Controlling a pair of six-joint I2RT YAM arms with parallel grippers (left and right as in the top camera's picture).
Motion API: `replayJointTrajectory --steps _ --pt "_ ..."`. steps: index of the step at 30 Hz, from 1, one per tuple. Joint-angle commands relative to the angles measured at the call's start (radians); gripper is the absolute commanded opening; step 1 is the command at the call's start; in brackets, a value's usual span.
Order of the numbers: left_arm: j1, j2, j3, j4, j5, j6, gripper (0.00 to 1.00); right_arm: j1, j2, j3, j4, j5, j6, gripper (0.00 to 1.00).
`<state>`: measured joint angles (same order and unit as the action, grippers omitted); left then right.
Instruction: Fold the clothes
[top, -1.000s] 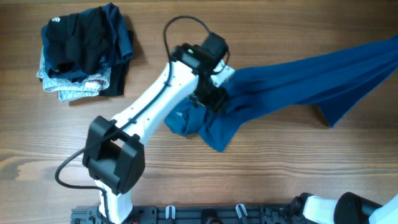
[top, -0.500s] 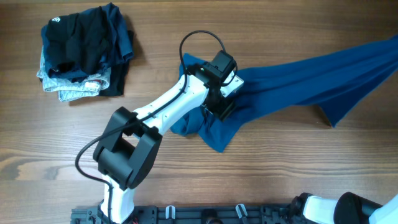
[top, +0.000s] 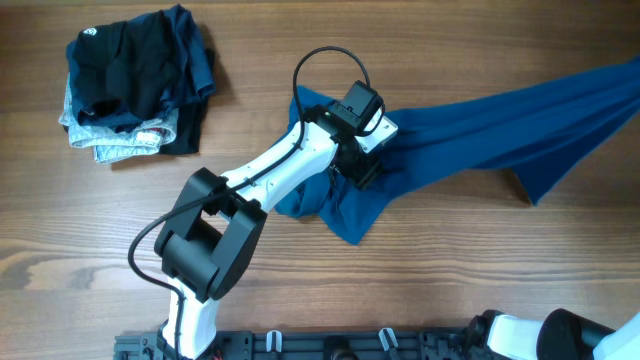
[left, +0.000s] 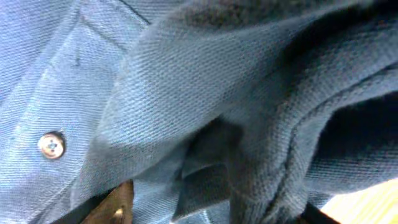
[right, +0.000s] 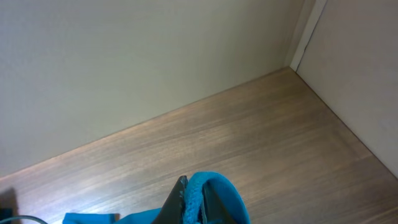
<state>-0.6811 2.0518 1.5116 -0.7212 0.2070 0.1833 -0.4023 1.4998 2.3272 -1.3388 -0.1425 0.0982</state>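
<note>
Left wrist view alone shows a small button on the clothes.

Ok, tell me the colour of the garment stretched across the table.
The garment is plain deep teal-blue, clearest in the overhead view.

The left arm rises from its base at the table's near edge, bends at the black elbow and reaches toward the middle. The left gripper points down, sunk in the clothes — how far its jaws stand apart is hidden. The right arm shows only at the near right corner. The right gripper has its 2 fingers pinched together on a fold of the clothes.
</note>
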Motion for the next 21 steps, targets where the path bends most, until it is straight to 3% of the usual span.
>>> replayJointTrajectory --steps 1,3,8,15,21 --pt "-0.004 0.013 -0.006 0.0 0.055 0.006 0.54 -0.005 0.0 0.002 0.011 -0.016 -0.02 0.04" --pt "-0.004 0.013 -0.006 0.0 0.059 -0.013 0.34 -0.005 0.0 0.002 0.011 -0.016 -0.02 0.04" --pt "-0.004 0.013 -0.006 0.0 0.058 -0.034 0.06 -0.005 0.0 0.002 0.012 -0.016 -0.021 0.04" --pt "0.007 -0.056 -0.005 -0.009 0.029 -0.088 0.04 -0.005 0.0 0.002 0.013 -0.016 -0.02 0.04" --pt "0.05 -0.298 0.031 -0.072 -0.126 -0.177 0.04 -0.005 0.0 0.002 0.013 -0.016 -0.021 0.04"
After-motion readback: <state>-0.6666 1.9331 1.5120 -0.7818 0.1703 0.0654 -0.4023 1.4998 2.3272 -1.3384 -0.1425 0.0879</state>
